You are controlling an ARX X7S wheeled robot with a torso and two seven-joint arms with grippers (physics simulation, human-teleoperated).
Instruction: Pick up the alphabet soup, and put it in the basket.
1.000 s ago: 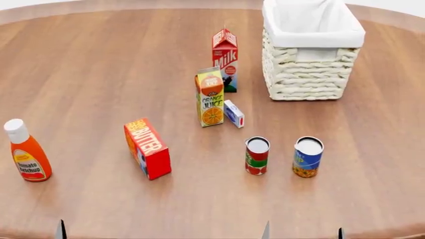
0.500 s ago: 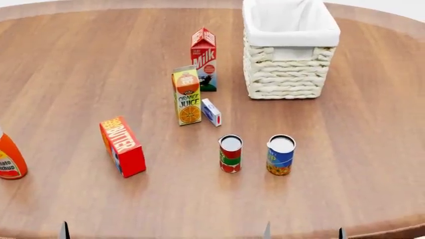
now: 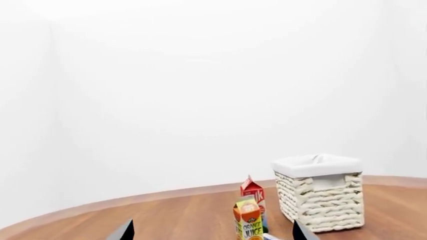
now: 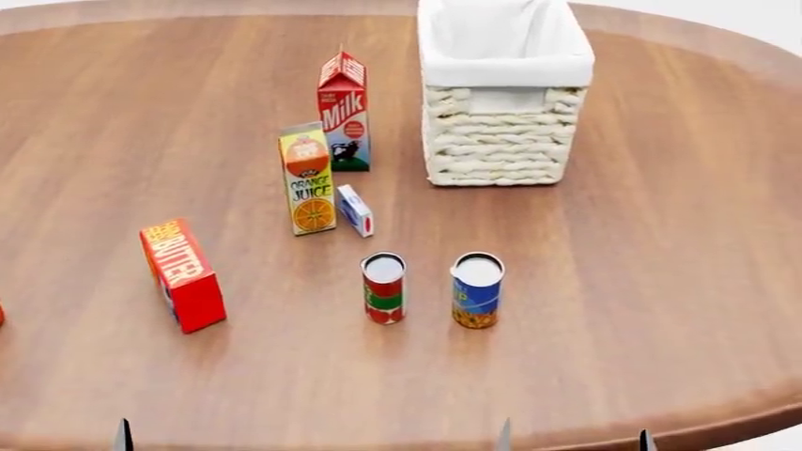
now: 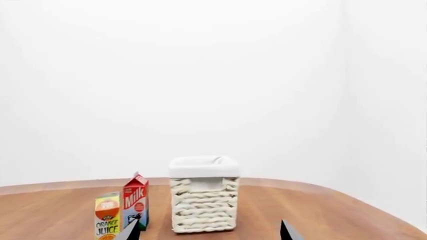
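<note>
1. The alphabet soup (image 4: 478, 289) is standing upright on the wooden table (image 4: 652, 282), near the front, untouched and well apart from both arms.
2. A red-and-green can (image 4: 383, 287) is standing just beside the soup on its left, not touching it.
3. The basket (image 4: 504, 99) is sitting farther back on the table, behind the soup and well apart from it; its white lining is folding over the rim. It is also showing in the left wrist view (image 3: 320, 192) and the right wrist view (image 5: 203, 200).
4. The orange juice carton (image 4: 307, 178), milk carton (image 4: 345, 111) and a small white-and-blue box (image 4: 356, 209) are standing left of the basket.
5. A red butter box (image 4: 183, 275) is standing at the left front.
6. The left gripper (image 3: 212, 231) is showing only 2 dark fingertips, spread wide apart, holding nothing.
7. The right gripper (image 5: 209, 231) is likewise showing 2 tips wide apart, nothing between them.
</note>
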